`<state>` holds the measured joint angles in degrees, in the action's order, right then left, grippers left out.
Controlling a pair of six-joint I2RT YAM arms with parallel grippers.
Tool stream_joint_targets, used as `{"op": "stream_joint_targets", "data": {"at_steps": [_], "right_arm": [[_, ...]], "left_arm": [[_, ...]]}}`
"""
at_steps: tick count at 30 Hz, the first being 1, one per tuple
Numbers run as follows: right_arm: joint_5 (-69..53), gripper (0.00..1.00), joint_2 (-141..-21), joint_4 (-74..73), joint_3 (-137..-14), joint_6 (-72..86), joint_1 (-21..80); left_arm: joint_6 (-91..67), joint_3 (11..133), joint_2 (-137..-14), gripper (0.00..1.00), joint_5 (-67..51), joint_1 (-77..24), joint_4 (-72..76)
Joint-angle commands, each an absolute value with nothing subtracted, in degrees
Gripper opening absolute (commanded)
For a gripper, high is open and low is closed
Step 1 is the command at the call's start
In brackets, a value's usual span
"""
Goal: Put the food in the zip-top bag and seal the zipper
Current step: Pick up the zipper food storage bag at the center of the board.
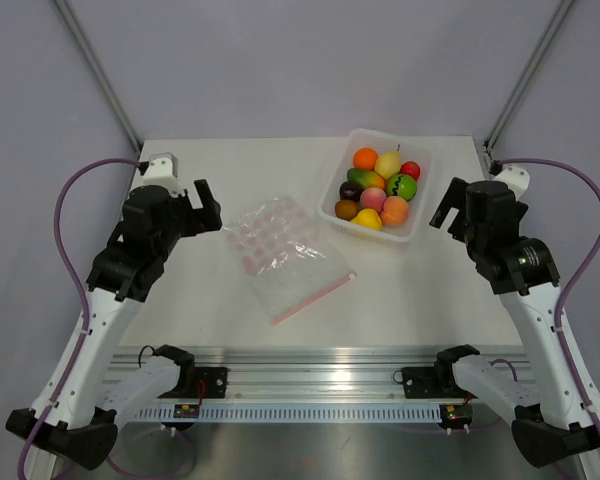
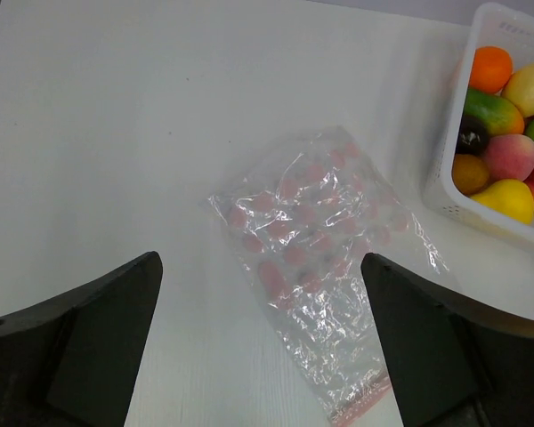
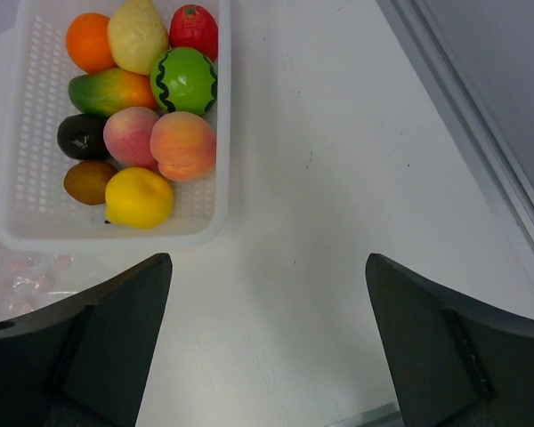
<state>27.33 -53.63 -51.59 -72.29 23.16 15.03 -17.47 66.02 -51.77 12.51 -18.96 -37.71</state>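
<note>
One white table (image 1: 210,310) lay under both grippers, left (image 1: 211,205) and right (image 1: 444,205), each spread wide and empty. At two o'clock a tray (image 3: 116,236) held the food (image 1: 380,188). The zip-top bag (image 1: 280,250) lay flat at centre, its zipper (image 1: 313,298) toward five o'clock.

Overhead, two downward wrist views; food (image 1: 378,190) shared

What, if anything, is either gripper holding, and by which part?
Nothing is held. The left gripper and right gripper are open and empty; the zip-top bag lies on the table, the food in the tray.
</note>
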Motion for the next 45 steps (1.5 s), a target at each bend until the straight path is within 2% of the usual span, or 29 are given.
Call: {"op": "stream_joint_targets", "data": {"at_steps": [1,8,12,18,22,25,31,39,45], "right_arm": [[28.2,0.99,-54.1,-49.8,-71.6,23.1,15.4],[33.4,0.99,-55.9,-52.6,-70.8,26.0,15.4],[29.2,0.99,-55.8,-51.8,-69.6,24.7,15.5],[23.7,1.00,-54.1,-50.0,-68.4,23.3,15.5],[21.6,0.99,-53.6,-49.7,-67.4,22.2,15.4],[20.6,0.99,-53.7,-49.7,-66.9,22.0,15.5],[19.2,1.00,-53.1,-49.9,-66.1,22.1,15.5],[18.7,0.99,-52.2,-50.5,-65.6,23.0,15.5],[19.2,0.99,-51.9,-51.5,-65.1,23.4,15.4]], "left_arm": [[-17.8,66.8,-52.0,0.99,9.1,-18.8,-36.6],[-15.0,66.1,-54.2,0.99,8.2,-21.3,-38.3],[-14.5,64.1,-56.0,0.99,12.6,-26.4,-40.6],[-17.1,59.9,-61.2,0.99,20.4,-41.9,-43.1],[-21.4,56.9,-66.2,0.99,21.1,-52.7,-41.3],[-23.1,55.0,-70.0,0.99,20.6,-56.5,-38.4],[-21.1,53.9,-75.0,0.90,16.2,-60.3,-31.7],[-18.4,57.5,-87.1,0.86,19.3,-62.5,-25.8],[-16.8,57.0,-89.8,0.82,18.0,-62.6,-21.2]]}}
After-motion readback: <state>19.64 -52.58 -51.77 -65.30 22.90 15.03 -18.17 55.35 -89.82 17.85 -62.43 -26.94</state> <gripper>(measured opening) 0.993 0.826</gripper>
